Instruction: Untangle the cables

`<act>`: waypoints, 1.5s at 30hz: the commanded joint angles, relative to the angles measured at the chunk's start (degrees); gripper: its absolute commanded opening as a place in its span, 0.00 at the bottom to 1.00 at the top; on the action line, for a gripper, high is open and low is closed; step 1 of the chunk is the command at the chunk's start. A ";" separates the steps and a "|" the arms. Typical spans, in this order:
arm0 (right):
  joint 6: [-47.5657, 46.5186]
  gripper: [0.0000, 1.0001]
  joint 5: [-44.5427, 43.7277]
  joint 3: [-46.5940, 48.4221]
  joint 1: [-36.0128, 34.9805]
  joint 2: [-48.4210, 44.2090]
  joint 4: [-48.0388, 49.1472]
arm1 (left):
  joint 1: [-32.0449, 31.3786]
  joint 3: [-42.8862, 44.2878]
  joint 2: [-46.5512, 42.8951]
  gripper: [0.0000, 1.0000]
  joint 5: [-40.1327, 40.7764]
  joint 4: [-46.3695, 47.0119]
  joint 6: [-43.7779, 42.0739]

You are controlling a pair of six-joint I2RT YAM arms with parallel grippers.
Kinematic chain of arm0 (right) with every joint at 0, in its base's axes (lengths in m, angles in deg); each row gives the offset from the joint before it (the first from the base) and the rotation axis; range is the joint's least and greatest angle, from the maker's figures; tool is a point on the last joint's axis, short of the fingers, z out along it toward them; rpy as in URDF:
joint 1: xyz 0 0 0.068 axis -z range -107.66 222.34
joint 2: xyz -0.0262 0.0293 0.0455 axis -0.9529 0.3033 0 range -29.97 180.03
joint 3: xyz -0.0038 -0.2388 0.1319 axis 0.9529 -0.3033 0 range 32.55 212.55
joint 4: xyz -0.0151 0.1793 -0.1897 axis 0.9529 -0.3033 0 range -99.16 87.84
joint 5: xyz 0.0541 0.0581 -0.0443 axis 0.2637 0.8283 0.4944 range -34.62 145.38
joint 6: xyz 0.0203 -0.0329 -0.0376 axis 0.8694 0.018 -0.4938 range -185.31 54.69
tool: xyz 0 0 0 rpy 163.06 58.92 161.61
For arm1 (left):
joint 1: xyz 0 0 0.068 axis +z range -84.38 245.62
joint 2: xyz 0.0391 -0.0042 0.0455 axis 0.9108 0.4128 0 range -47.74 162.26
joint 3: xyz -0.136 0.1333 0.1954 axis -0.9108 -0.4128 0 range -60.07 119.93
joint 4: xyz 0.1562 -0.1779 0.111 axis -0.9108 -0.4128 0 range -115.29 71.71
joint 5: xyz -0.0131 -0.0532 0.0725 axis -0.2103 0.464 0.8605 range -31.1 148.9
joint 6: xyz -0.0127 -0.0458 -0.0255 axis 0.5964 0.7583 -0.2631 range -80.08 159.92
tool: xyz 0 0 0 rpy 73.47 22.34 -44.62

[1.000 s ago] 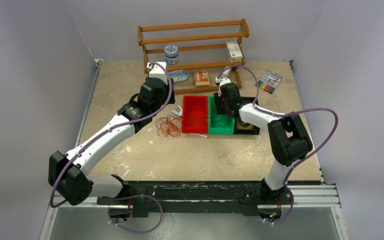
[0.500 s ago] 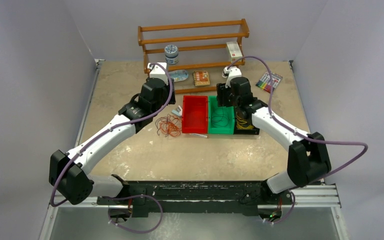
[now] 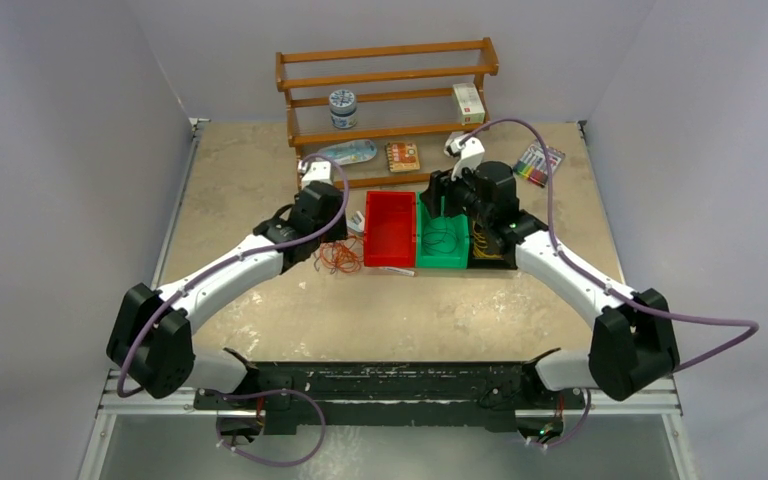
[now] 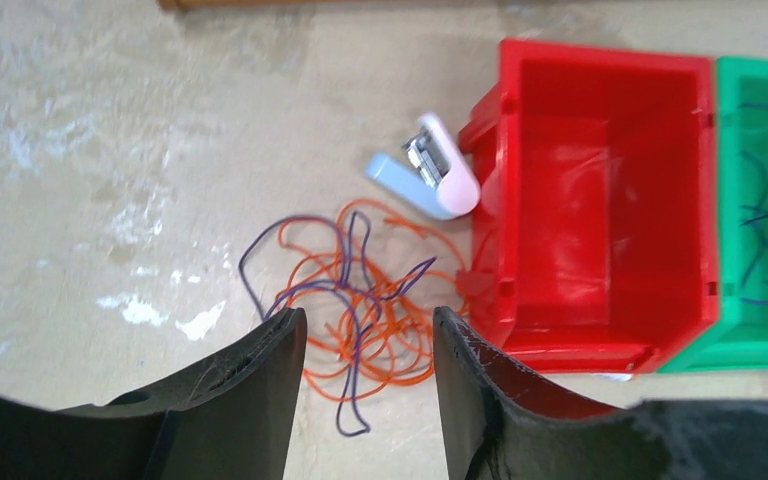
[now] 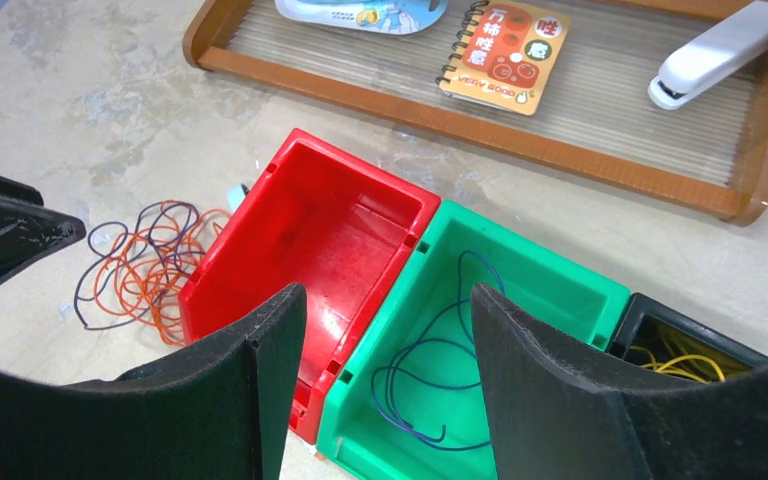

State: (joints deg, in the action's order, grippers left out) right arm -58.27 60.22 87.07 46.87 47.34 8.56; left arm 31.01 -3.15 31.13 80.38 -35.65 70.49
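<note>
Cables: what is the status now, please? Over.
Left gripper open, empty, above orange-and-dark tangle. Right gripper open, empty, over green bin holding dark cable; yellow cables in black bin. Small stapler beside tangle.

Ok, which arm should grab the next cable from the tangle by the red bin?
Left. The left gripper, open, hangs right over the tangle. The right gripper is open over the green bin, with the red bin between it and the tangle.

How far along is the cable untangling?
Done: a dark cable in the green bin, yellow cables in the black bin. In hand: nothing; left gripper open over the tangle, right gripper open over the bins. Left: orange and dark strands tangled; red bin empty.
</note>
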 commanded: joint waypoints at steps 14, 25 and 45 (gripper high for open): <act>-1.02 0.64 4.29 0.48 -0.10 2.73 3.34 | 8.60 -8.02 -1.48 0.50 -3.76 5.17 3.98; 0.95 0.64 5.08 0.06 -0.10 2.86 5.02 | 8.60 -9.16 3.83 0.50 -4.90 8.49 1.06; 1.59 0.63 5.09 -0.69 -0.08 2.31 5.80 | 8.61 -6.87 7.06 0.04 -3.20 10.63 1.26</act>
State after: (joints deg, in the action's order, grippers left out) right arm -57.15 64.18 86.51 46.87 50.40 11.69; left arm 39.62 -12.50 40.12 75.28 -26.91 71.84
